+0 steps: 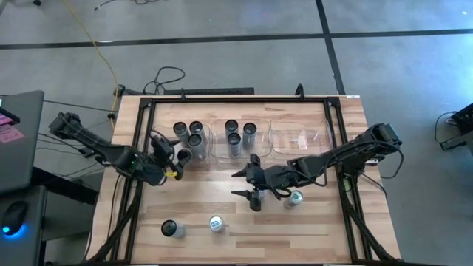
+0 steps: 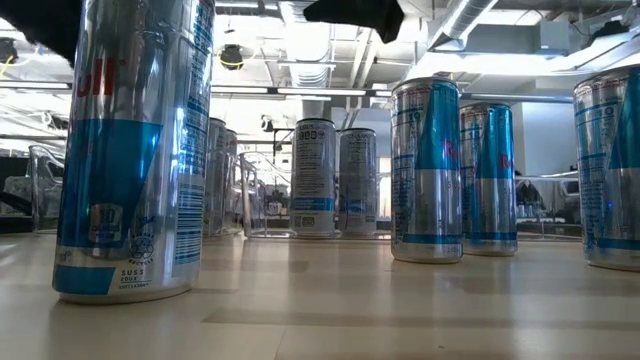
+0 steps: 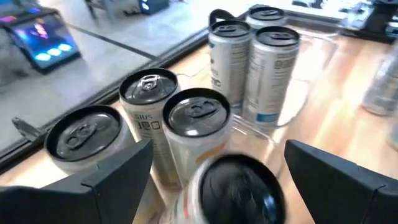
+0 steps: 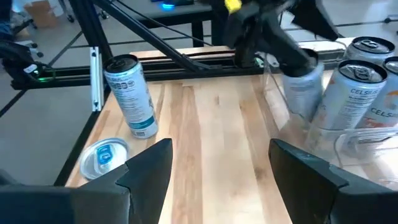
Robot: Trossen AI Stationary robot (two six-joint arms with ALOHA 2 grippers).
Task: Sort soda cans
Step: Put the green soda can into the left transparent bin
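While both arms reach in over the wooden table [image 1: 310, 222], the nearest items are four cans standing loose along its front strip: a dark-topped can [image 1: 171, 228], a light-topped can [image 1: 216, 223] beside it, a second light-topped can [image 1: 295, 197] just outside the right gripper's fingers, and one more mostly hidden under that gripper.

Right gripper [image 1: 247, 183]: fingers spread wide and released, nothing between them, touching no can. In the right wrist view only bare wood lies in the gap between the two fingers [image 4: 146, 165]; beyond the fingertips stand an upright can and one seen top-on.

Left gripper [image 1: 177, 154]: fingers [image 3: 118, 168] open, one to each side of a black-topped can [image 3: 239, 186] that sits in the gap between them. Whether the pads touch its wall cannot be told. Just past the fingertips is a cluster of dark-topped cans [image 1: 190, 133], standing close together inside the left clear bin.

Containers, farthest back:
- Middle clear bin [image 1: 219, 151], just beyond the left gripper's far finger: three upright dark-topped cans [image 1: 238, 134] inside.
- Right clear bin [image 1: 325, 144], beyond the right arm: no cans seen in it.

From table height, tall silver-and-blue cans [image 2: 427, 170] stand upright across the surface.
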